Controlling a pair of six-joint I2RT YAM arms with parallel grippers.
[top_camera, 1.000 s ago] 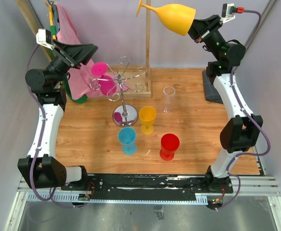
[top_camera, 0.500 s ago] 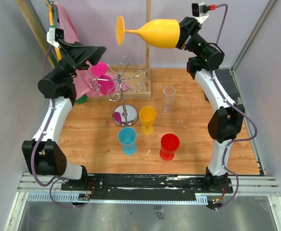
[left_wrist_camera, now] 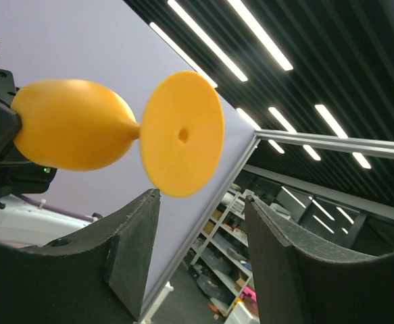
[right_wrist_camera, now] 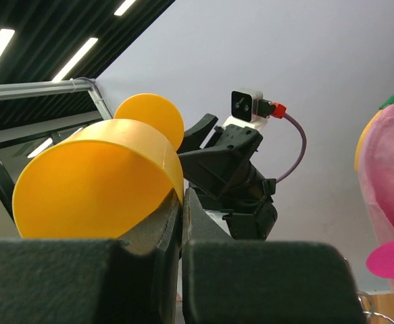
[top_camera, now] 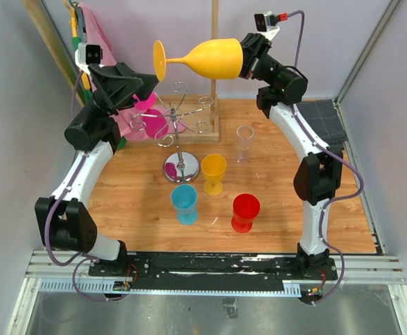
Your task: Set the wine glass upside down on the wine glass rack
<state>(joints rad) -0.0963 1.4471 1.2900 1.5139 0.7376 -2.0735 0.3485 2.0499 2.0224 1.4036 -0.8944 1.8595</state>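
While the arms work above it, the wooden worktop [top_camera: 133, 202] lies inside a booth of pale grey walls [top_camera: 371, 209], with a black rail along its near edge where both arms are bolted. At the rear stand a wooden frame [top_camera: 214, 77] with an upright post and a pink cloth [top_camera: 95, 38] hanging at the left; a dark mat [top_camera: 325, 115] lies at the right rear corner. The wine glass rack [top_camera: 180, 118] stands left of centre on its round shiny base, with a magenta glass [top_camera: 149, 115] among its left arms. In front of it stand a yellow cup [top_camera: 213, 172], a blue cup [top_camera: 184, 203] and a red cup [top_camera: 246, 212], and a clear glass [top_camera: 244, 143] stands to the right. The orange wine glass [top_camera: 213, 57] is held in the air on its side, above and behind the rack. The right fingers [top_camera: 246, 56] are closed on the rim of its bowl, and its foot points toward the left fingers [top_camera: 144, 85]. These are part open and hold nothing; the foot sits just in front of the gap between them. Compared with a second earlier, the right arm has swung in from the right rear, uncovering the mat. The glass has moved left and levelled out, and the left arm has risen toward it. The cups and rack have not moved.
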